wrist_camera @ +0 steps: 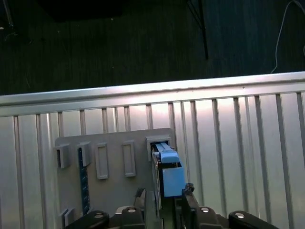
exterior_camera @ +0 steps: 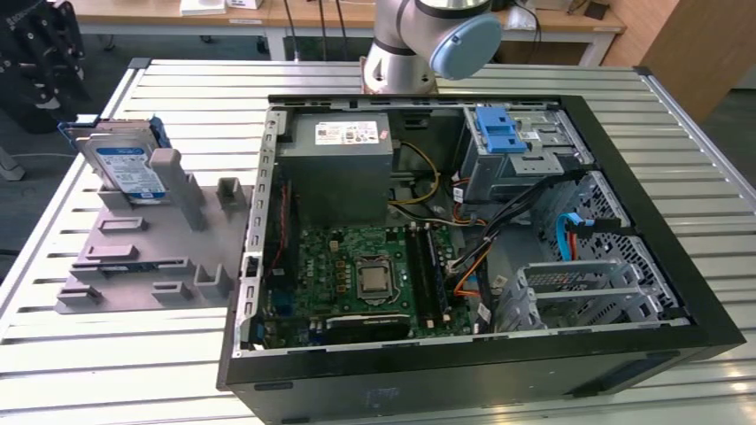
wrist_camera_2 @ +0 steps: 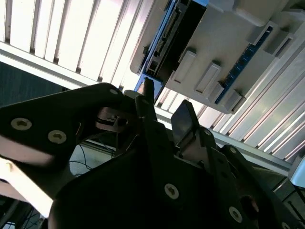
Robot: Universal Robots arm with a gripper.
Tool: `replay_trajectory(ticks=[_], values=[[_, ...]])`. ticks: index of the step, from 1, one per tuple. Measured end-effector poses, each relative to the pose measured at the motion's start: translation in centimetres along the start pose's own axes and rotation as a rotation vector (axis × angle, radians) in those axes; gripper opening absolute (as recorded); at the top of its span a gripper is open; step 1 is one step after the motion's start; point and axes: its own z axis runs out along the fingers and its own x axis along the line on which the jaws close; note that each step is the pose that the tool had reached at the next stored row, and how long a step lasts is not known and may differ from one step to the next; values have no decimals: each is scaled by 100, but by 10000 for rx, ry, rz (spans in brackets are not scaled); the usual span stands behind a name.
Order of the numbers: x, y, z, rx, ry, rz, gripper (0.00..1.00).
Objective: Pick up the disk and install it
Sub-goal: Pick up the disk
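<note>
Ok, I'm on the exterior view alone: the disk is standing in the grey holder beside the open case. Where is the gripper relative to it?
Observer: In the first wrist view the gripper looks straight down on the disk. The disk's top edge runs between the two fingertips.
Operator: Is it closed on the disk?
Observer: No. In the second wrist view the fingers are apart and clear of the disk, with the table showing past their tips.
Operator: And which slot of the holder is the disk in?
Observer: From above, it stands on edge in the end slot of the holder.
</note>
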Motion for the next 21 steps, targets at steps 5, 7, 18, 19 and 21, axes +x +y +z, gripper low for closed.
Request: replay_trajectory(ticks=[5, 7, 18, 19, 21], values=[[-1, 7, 9, 46, -4, -1, 58], [-7, 20, 20, 61, -5, 19, 65], [-47, 40, 95, 76, -10, 248, 65], [-47, 42, 103, 76, -10, 249, 65], [-47, 44, 119, 76, -10, 249, 65]])
